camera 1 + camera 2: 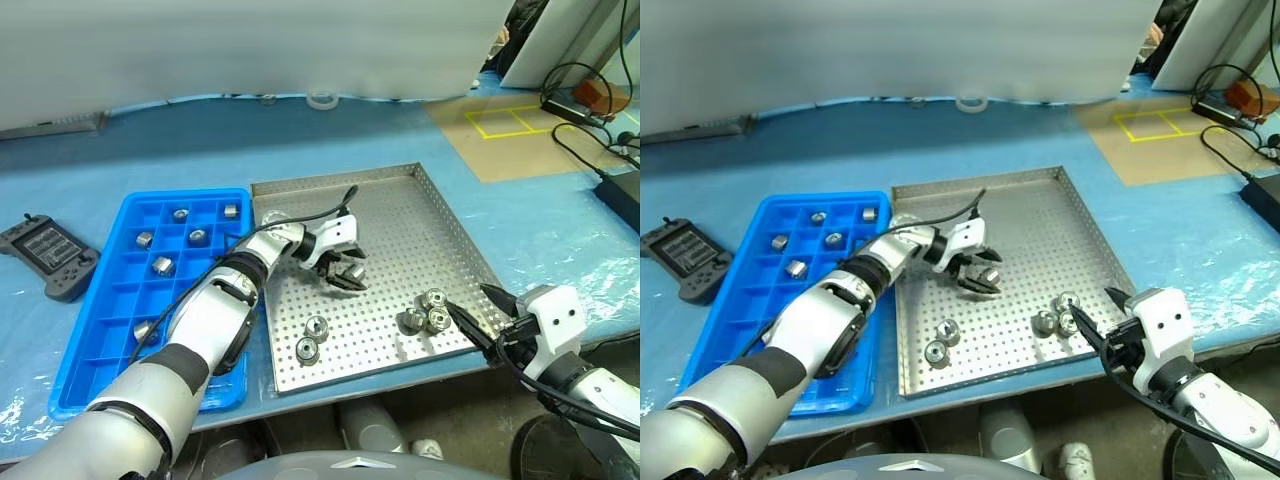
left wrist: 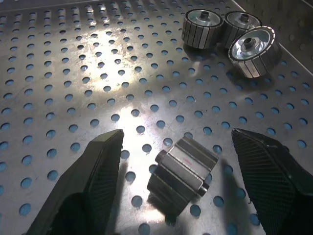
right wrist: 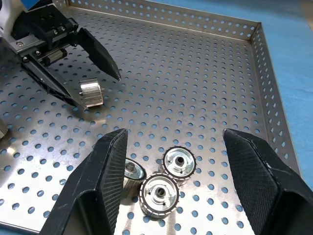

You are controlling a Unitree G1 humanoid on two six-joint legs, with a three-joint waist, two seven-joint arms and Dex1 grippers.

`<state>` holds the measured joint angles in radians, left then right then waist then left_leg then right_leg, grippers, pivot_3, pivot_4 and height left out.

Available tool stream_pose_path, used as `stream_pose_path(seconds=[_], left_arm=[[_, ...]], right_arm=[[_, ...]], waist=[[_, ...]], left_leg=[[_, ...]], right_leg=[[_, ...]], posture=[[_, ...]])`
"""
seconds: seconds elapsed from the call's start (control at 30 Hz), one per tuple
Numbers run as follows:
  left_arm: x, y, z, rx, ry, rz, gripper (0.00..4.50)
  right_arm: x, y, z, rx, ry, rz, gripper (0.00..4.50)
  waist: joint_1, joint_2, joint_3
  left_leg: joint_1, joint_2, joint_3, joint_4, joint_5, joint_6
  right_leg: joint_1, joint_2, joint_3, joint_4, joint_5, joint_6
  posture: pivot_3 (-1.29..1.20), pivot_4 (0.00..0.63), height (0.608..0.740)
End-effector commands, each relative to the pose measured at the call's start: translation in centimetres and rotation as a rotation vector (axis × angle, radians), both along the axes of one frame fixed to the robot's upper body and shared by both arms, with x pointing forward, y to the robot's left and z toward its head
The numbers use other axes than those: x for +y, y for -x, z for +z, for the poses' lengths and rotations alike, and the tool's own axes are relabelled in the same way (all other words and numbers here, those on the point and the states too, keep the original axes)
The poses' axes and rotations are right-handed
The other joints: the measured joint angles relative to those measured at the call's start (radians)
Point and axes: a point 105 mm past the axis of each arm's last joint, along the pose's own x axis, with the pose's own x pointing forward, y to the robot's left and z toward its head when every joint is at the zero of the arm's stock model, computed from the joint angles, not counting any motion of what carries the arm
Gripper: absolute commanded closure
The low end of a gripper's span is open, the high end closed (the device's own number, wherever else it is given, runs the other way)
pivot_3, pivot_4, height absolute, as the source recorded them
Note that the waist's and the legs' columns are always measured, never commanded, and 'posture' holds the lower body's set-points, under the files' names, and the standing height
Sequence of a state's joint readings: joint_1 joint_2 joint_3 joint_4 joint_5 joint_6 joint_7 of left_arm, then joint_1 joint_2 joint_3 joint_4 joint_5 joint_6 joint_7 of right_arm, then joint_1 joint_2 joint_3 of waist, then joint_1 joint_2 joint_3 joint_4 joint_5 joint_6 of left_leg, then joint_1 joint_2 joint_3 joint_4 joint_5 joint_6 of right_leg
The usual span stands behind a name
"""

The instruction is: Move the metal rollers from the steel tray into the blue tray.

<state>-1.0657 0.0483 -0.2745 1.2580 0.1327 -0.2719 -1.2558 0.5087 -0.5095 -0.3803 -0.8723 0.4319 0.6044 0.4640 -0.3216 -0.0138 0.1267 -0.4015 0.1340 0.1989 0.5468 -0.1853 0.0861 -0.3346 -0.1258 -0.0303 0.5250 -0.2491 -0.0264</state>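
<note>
Left hand [image 1: 347, 272] is hovering wide open over the steel tray [image 1: 420, 215], one roller [image 2: 182, 174] lying between its fingers, ungripped. Right hand [image 3: 171, 181] is gaping empty, three metal rollers [image 3: 159, 194] just ahead. Blue tray [image 1: 100, 340] is sitting beside the left forearm.

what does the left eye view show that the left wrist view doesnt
Left eye view: the blue tray with several rollers already in its compartments, the dark grey controller beside it on the blue table cover, the right gripper open at the steel tray's near corner, and two more rollers near the front rim.

Left wrist view: the single roller lying on its side, untouched between the open fingers.

Both: the perforated steel tray, the left gripper, and the cluster of three rollers.
</note>
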Motion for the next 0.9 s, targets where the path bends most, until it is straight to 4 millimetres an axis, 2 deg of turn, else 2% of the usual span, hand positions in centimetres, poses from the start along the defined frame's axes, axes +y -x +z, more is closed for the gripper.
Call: stream_pose_path(seconds=[0.03,0.3,0.4,0.5,0.6,0.7,0.8,0.9], left_arm=[[-0.3,0.0,0.1,-0.046,-0.022,-0.021,0.77],[-1.5,0.8,-1.3,0.023,-0.001,0.009,0.77],[-1.4,0.8,-1.8,0.013,-0.024,0.018,0.77],[-0.7,0.9,-2.1,0.036,-0.036,0.011,1.31],[-0.5,0.0,-2.2,-0.018,-0.059,0.072,2.25],[-0.2,0.5,-1.7,0.021,-0.031,0.025,2.98],[-0.4,-0.5,-1.5,-0.029,-0.037,0.094,3.08],[-0.2,-0.6,-1.0,-0.04,-0.016,0.087,3.08]], right_arm=[[0.7,-0.1,1.0,-0.036,0.016,0.018,1.26],[0.6,-0.4,1.0,-0.031,0.024,0.018,1.26],[0.6,-0.4,0.9,-0.03,0.024,0.017,1.26],[0.6,-0.2,0.6,-0.025,0.022,0.014,1.26],[0.9,-0.2,0.5,-0.024,0.019,0.016,1.26],[1.2,-0.5,0.6,-0.032,0.018,0.022,1.26],[1.4,-1.0,0.7,-0.039,0.021,0.036,1.26],[1.6,-1.4,0.8,-0.046,0.019,0.051,1.26]], waist=[[0.0,0.0,0.0],[-0.002,0.0,0.0],[-0.012,0.001,0.0],[-0.022,0.001,0.0],[-0.026,0.001,0.0],[-0.029,0.002,0.0],[-0.03,0.002,0.0],[-0.029,0.002,0.0]], left_leg=[[0.0,0.0,0.0,0.0,0.0,0.0],[0.0,0.0,0.0,0.0,-0.001,0.001],[0.0,0.0,0.0,0.0,-0.001,0.001],[0.0,0.0,0.0,0.0,-0.001,0.001],[0.0,0.0,-0.001,0.0,-0.001,0.0],[0.0,0.0,-0.001,0.0,-0.001,0.0],[0.0,0.0,-0.001,0.0,-0.001,0.0],[0.0,0.0,-0.001,0.001,-0.001,0.0]], right_leg=[[0.0,0.0,0.0,0.0,0.0,0.0],[0.001,-0.001,-0.001,-0.001,0.0,0.0],[0.001,0.0,-0.001,-0.001,0.0,0.0],[0.001,0.0,-0.001,-0.002,0.0,0.0],[0.002,0.0,-0.001,-0.002,0.0,0.0],[0.002,0.0,-0.001,-0.003,0.0,0.0],[0.002,0.0,-0.002,-0.003,0.0,0.0],[0.002,-0.001,-0.002,-0.003,0.0,0.0]], posture=[[-0.68,0.15,0.74],[-0.68,0.15,0.74],[-0.69,0.15,0.74],[-0.69,0.15,0.74],[-0.68,0.15,0.74],[-0.67,0.15,0.74],[-0.66,0.15,0.74],[-0.63,0.15,0.74]])
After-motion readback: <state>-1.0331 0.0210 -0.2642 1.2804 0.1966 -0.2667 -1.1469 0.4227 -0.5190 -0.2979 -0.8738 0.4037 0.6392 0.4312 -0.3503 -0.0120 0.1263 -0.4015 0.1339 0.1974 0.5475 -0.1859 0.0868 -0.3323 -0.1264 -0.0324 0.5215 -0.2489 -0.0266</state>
